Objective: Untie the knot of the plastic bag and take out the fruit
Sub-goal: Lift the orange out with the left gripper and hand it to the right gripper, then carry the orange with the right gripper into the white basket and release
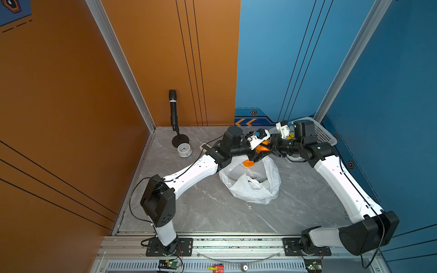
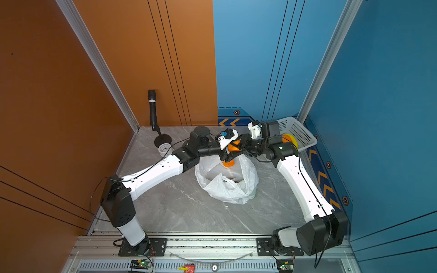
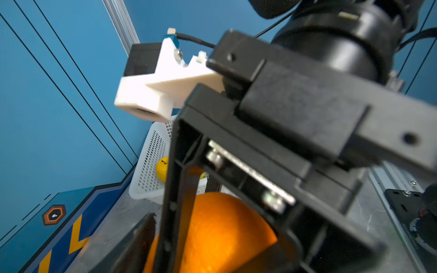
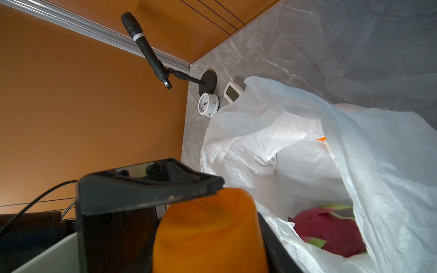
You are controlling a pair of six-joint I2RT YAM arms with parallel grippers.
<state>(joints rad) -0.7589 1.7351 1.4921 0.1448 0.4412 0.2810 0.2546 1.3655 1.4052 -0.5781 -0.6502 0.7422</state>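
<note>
Orange (image 1: 261,148) is hanging in mid-air between my two hands, just above the gaping mouth of the plastic bag (image 1: 250,189). My right hand (image 4: 236,208) is gripping it, jaws partly closed, one finger on either side of it in the right wrist view. My left hand (image 1: 258,154) is flanking the same fruit from the opposite side; whether its jaws are pressing or standing clear, I cannot tell. The meeting looks like a hand-over, made, I judge, because the white basket (image 1: 325,136) is standing in the far corner on my right arm's side. The bag is lying untied, its sides slumping on the desk (image 1: 189,212), which is why the fruit is within reach. A second orange (image 1: 248,163) is sitting at the bag's rim just below my hands, a dragon fruit (image 4: 331,232) is lying deeper inside, and a yellow fruit (image 3: 162,169) is resting in the basket.
</note>
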